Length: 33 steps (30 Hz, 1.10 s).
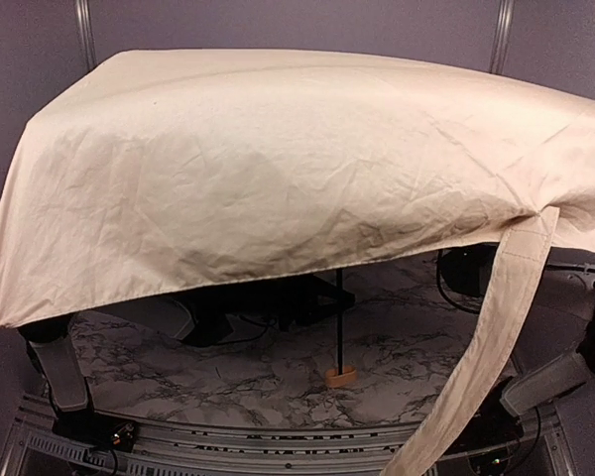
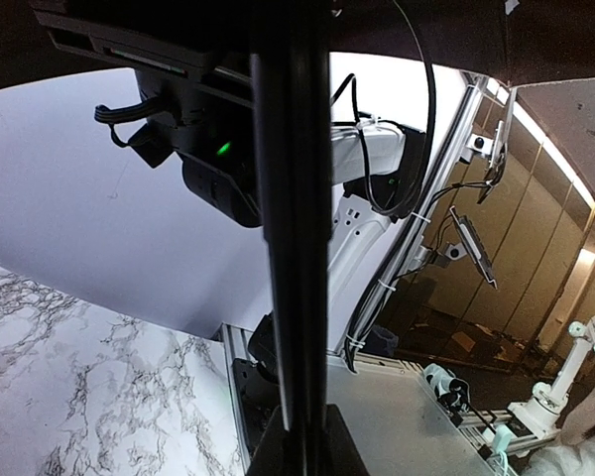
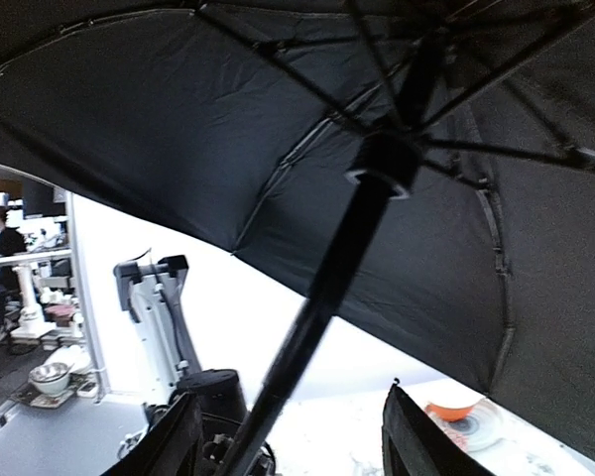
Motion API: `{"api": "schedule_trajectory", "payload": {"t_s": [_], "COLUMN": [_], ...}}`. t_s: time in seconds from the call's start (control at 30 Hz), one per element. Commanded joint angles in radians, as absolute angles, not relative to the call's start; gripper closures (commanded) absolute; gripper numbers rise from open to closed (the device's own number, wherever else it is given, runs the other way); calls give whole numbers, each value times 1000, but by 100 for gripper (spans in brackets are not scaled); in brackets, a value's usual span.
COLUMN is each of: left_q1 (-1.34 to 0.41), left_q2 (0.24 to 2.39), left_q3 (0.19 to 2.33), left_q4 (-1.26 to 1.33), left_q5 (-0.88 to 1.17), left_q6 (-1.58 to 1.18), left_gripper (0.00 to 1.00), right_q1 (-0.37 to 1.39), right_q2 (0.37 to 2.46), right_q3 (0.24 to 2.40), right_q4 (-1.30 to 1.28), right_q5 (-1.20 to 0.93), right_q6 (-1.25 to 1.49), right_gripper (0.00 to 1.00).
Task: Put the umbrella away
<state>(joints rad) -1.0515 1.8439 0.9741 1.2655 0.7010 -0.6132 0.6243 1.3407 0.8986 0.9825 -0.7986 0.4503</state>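
Observation:
The umbrella (image 1: 278,169) is open, its cream canopy covering most of the top view. Its thin black shaft (image 1: 338,317) runs down to the tan wooden knob (image 1: 340,376), which hangs above the marble table (image 1: 278,382). Only my right gripper is hidden under the canopy in the top view. In the left wrist view my left gripper (image 2: 302,448) is shut on the shaft (image 2: 296,228). In the right wrist view my right gripper (image 3: 297,441) is open, with the shaft (image 3: 322,297) passing between its fingers (image 3: 178,441) under the black underside (image 3: 178,129).
The canopy's closing strap (image 1: 486,347) hangs down at the front right. My arm links show at the left (image 1: 55,362) and right (image 1: 550,382) table edges. An orange round object (image 3: 454,409) lies on the table beyond the right gripper.

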Motion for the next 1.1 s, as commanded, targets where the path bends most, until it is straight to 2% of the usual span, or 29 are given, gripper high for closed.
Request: {"api": "schedule_trajectory", "payload": {"t_s": [0.0, 0.07, 0.23, 0.37, 0.47, 0.63, 0.83, 0.87, 0.9, 0.97, 1.07], "left_q1": [-1055, -1054, -1054, -1056, -1056, -1056, -1054, -1054, -1054, -1054, -1054], "left_q2": [1858, 1861, 1874, 1880, 1881, 1872, 1855, 1853, 1852, 1848, 1838], "left_q3": [1021, 1023, 1031, 1042, 1049, 1038, 1028, 1032, 1038, 1046, 1050], "left_q4": [1354, 1350, 1335, 1295, 1269, 1262, 1205, 1179, 1148, 1079, 1004], "left_q5": [726, 726, 732, 724, 718, 729, 684, 664, 643, 594, 504], "left_q6": [-618, -616, -613, -589, -569, -563, -545, -539, -527, -499, -468], "left_gripper": [100, 100, 100, 100, 100, 100, 100, 95, 84, 73, 52], "right_q1": [621, 622, 621, 621, 622, 627, 639, 641, 646, 658, 689], "right_q2": [1375, 1376, 1408, 1463, 1519, 1569, 1510, 1497, 1482, 1445, 1388], "right_q3": [937, 939, 1012, 1068, 1099, 1136, 1093, 1088, 1083, 1078, 1077], "right_q4": [1077, 1093, 1086, 1152, 1254, 1280, 1180, 1157, 1126, 1010, 850], "right_q5": [-896, -896, -864, -836, -839, -853, -793, -775, -748, -678, -476], "right_q6": [522, 534, 566, 625, 704, 766, 680, 662, 636, 557, 463], "right_gripper": [41, 39, 26, 26, 31, 58, 99, 100, 100, 100, 100]}}
